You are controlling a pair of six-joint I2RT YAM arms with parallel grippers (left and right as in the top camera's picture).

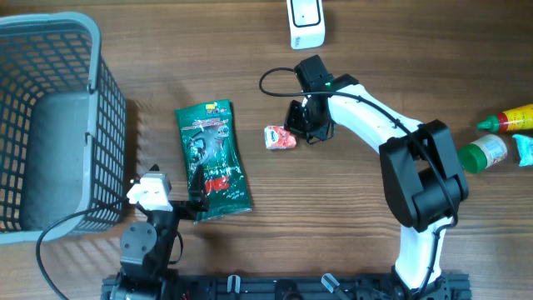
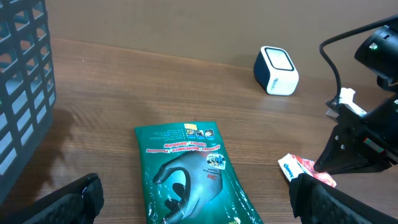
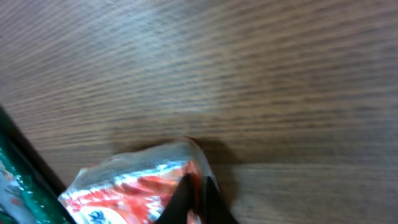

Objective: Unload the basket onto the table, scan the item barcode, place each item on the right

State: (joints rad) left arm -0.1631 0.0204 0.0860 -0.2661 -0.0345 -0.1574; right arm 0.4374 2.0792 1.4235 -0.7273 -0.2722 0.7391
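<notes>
**Item:** red sachet [image 1: 280, 137], a small crinkled foil pillow, glossy, with red-and-white print. It lies flat on the wood-grain table [image 1: 375, 50], near centre.

**Progress:** grasp stage. Lifting it and presenting it to the scanner [image 1: 306, 23], a white rounded block at 12 o'clock of the sachet, are judged not yet done.

**Right gripper** [image 3: 196, 199]: fingers pinched nearly together on the sachet's 3 o'clock edge.

**Left gripper** [image 2: 196, 193]: spread wide and empty, above the glossy green packet [image 1: 213, 158] at 9 o'clock.

**Also present:** grey plastic lattice basket [image 1: 108, 125], farther toward 9 o'clock.
</notes>
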